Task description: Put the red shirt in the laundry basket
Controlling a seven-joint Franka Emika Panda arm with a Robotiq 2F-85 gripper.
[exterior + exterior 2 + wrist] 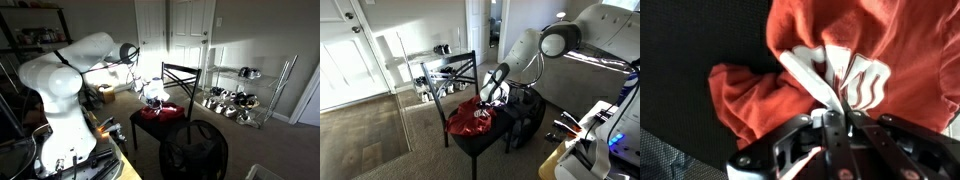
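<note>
Two dangers stand out to us. In an exterior view, the red shirt (160, 112) lies heaped on the black chair (138, 120) with the tool (155, 93) low over it. The laundry basket (193, 150) stands just beside the chair, nearer the camera, and a shoe rack (240, 100) sits well apart by the wall. In an exterior view, the chair's upright back frame (475, 70) rises just beside the shirt (472, 120); we judge a trailing sleeve could snag on it during the lift. In the wrist view, the tool's fingers (836, 125) are pressed together, pinching a thin fold of the shirt's printed cloth. We fear so slight a bite may slip, dropping the shirt short of the basket.
</note>
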